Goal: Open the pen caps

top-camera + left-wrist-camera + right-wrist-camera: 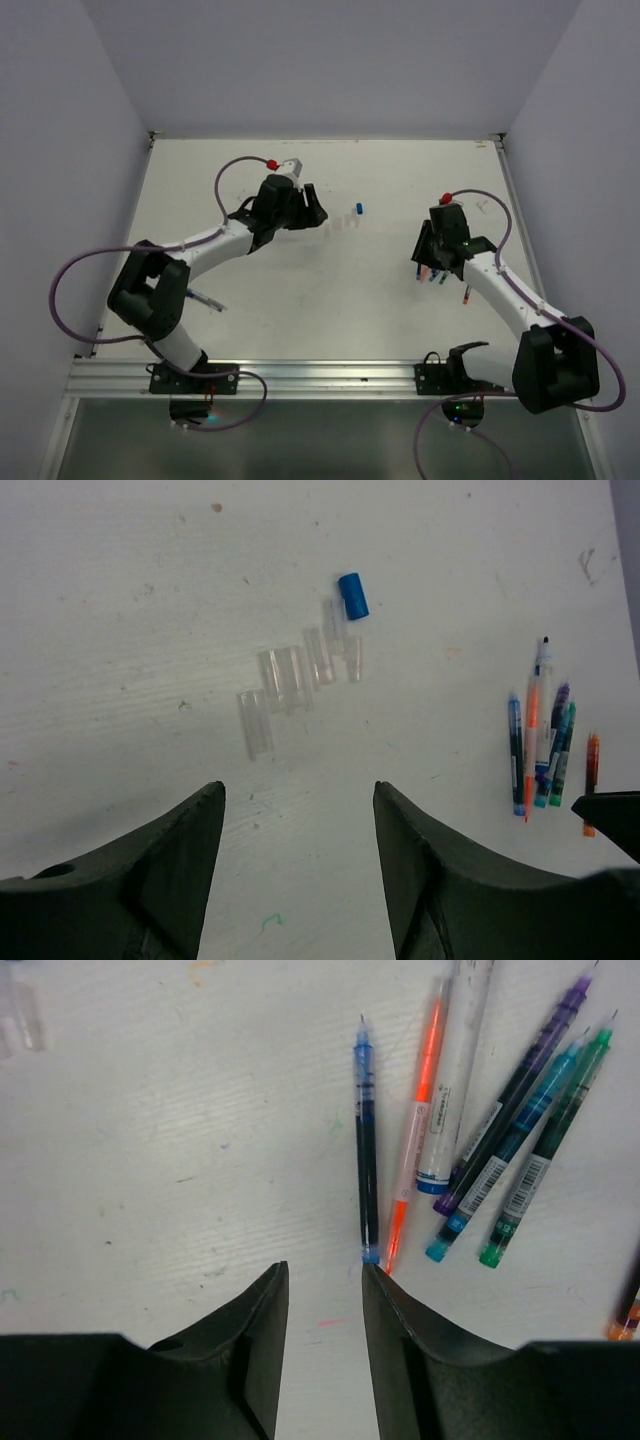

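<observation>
Left claw (298, 792) and right claw (325, 1272) gape empty. Small clear plastic caps (285, 675) sit grouped at twelve o'clock, kept apart from thin coloured pens (545, 742).

Top external view: fixed, high, far, looking down from the near edge over the white tabletop (330, 290); left wrist view: low, close, facing a small blue cylindrical plastic cap (352, 596), that cap (358, 209) shared with the top view; right wrist view: closest, over thin coloured plastic pens (495, 1125), those pens (541, 730) shared with the left wrist view.

The white pen (453, 1080) and a clear pen cap (28, 1022) both run off the top edge
</observation>
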Robot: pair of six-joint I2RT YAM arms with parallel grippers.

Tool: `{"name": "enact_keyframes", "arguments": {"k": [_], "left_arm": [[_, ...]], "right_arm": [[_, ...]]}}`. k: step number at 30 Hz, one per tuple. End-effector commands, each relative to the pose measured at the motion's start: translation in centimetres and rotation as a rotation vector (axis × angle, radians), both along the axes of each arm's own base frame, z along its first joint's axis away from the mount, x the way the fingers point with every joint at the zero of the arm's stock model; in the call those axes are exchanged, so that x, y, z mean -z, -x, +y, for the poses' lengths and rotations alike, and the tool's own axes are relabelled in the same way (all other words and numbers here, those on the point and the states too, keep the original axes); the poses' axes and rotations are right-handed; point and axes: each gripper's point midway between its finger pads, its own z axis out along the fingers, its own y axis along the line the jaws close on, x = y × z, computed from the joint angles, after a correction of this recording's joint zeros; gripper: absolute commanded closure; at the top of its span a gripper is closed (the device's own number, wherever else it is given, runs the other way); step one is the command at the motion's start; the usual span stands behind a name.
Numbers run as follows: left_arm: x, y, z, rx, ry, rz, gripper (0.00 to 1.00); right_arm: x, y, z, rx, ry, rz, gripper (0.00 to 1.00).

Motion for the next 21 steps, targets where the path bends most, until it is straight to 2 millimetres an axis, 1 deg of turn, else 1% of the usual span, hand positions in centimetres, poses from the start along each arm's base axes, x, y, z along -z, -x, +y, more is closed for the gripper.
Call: {"name": "enact_keyframes", "arguments": {"k": [1, 2, 3, 4, 5, 6, 7, 8, 9, 10, 12, 13, 15, 16, 17, 18, 20, 21], "left_arm": [[-4.8, -0.3, 2.5, -0.117, 0.004, -0.091, 0.36], [-4.6, 0.2, 3.5, -0.153, -0.027, -0.066, 0.36], [-5.5, 0.3, 4.8, -0.203, -0.04, -0.067, 0.36], [-4.2, 1.0, 6.8, -0.28, -0.099, -0.024, 0.36], [-4.7, 1.5, 8.0, -0.319, -0.107, -0.024, 0.36], [-4.1, 1.9, 9.6, -0.363, -0.124, 0.0, 0.36], [-2.1, 3.3, 11.5, -0.427, -0.156, 0.067, 0.38], [-2.2, 3.9, 12.6, -0.462, -0.15, 0.08, 0.39], [-1.4, 4.3, 14.5, -0.514, -0.154, 0.111, 0.39], [0.5, 5.9, 16.0, -0.559, -0.18, 0.18, 0.39], [1.2, 7.2, 18.7, -0.651, -0.195, 0.22, 0.39], [2.4, 8.7, 20.5, -0.731, -0.242, 0.268, 0.4], [2.5, 10.0, 21.9, -0.793, -0.261, 0.287, 0.4], [3.0, 11.0, 22.6, -0.813, -0.289, 0.302, 0.4], [2.8, 11.4, 22.9, -0.829, -0.288, 0.297, 0.4], [3.2, 12.2, 23.5, -0.853, -0.304, 0.307, 0.4], [3.0, 13.0, 24.1, -0.883, -0.301, 0.304, 0.41], [3.4, 13.5, 24.4, -0.9, -0.305, 0.313, 0.43]], "right_arm": [[-3.7, -1.3, 1.1, -0.078, -0.004, -0.102, 0.6], [-4.1, -1.5, 1.6, -0.102, -0.016, -0.111, 0.58], [-4.2, -1.6, 2.0, -0.114, -0.019, -0.113, 0.56], [-4.3, -1.6, 2.7, -0.134, -0.024, -0.114, 0.55], [-4.3, -1.7, 3.2, -0.15, -0.03, -0.116, 0.51], [-4.4, -1.8, 3.8, -0.165, -0.035, -0.121, 0.5], [-4.4, -1.6, 4.9, -0.199, -0.037, -0.122, 0.5], [-4.2, -1.7, 5.7, -0.211, -0.036, -0.122, 0.49], [-4.1, -1.7, 6.2, -0.223, -0.024, -0.12, 0.49], [-4.0, -1.3, 7.7, -0.269, -0.016, -0.12, 0.49], [-3.7, -1.1, 9.3, -0.306, -0.004, -0.106, 0.49], [-3.6, -0.8, 10.7, -0.344, -0.01, -0.11, 0.49], [-3.1, -0.4, 11.8, -0.371, -0.02, -0.099, 0.49], [-2.8, -0.1, 12.3, -0.388, -0.03, -0.102, 0.49], [-2.7, 0.0, 12.6, -0.396, -0.036, -0.103, 0.49], [-2.6, 0.2, 12.9, -0.407, -0.044, -0.1, 0.49], [-2.5, 0.3, 13.0, -0.416, -0.052, -0.103, 0.5], [-2.7, 0.4, 13.0, -0.419, -0.056, -0.109, 0.5]]}}
